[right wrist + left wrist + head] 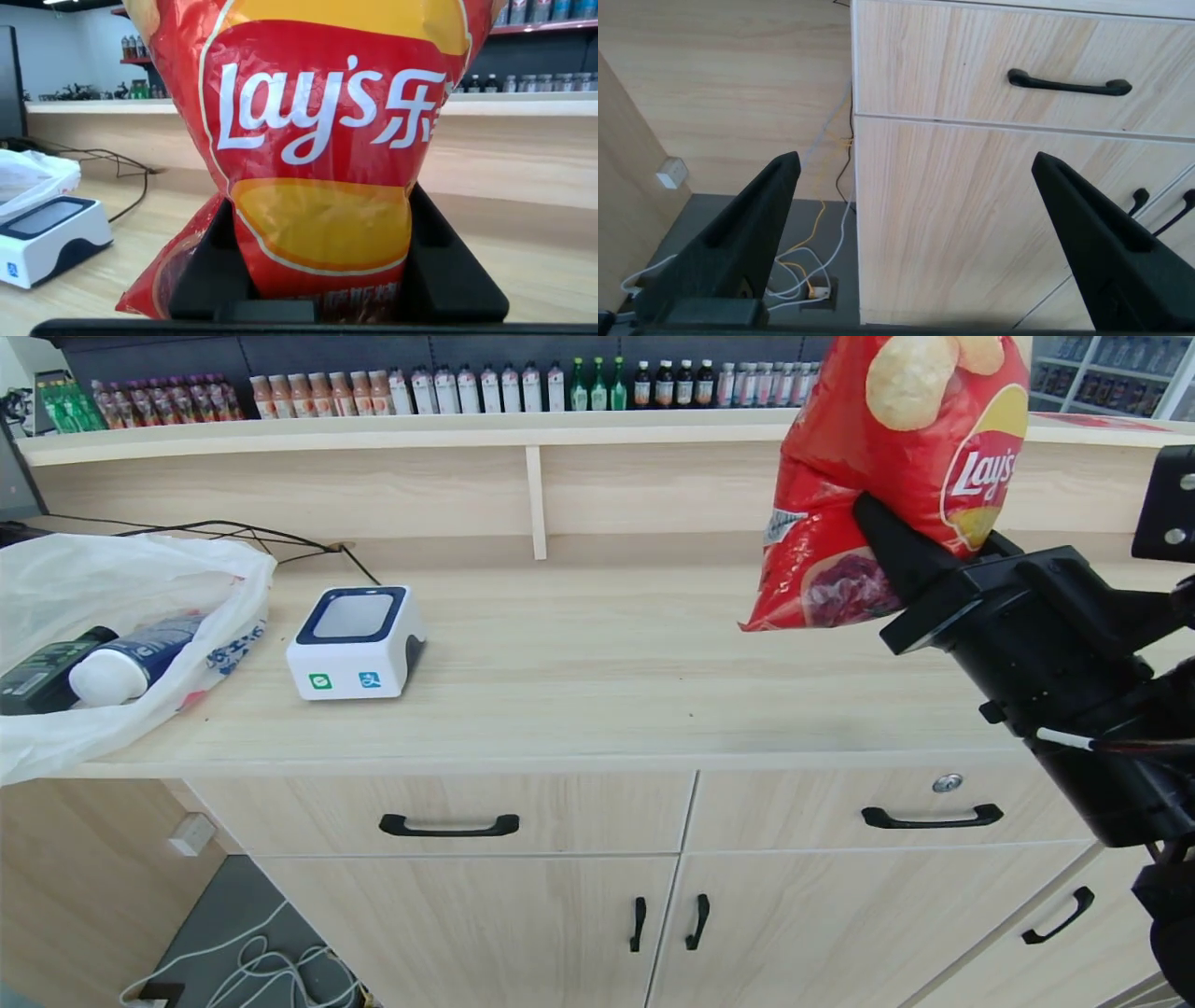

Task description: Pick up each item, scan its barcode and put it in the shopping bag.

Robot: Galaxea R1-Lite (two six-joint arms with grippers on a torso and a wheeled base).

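My right gripper is shut on a red bag of crisps and holds it up above the right part of the wooden counter. The same crisps bag stands upright between the black fingers in the right wrist view. The white barcode scanner sits on the counter at the left, and shows too as the scanner far off from the held bag. A white shopping bag lies at the counter's left end with a bottle inside. My left gripper hangs open low by the cabinet front.
A black cable runs along the counter behind the scanner. A raised shelf with a row of bottles closes off the back. Drawers and doors with black handles lie below the counter's edge.
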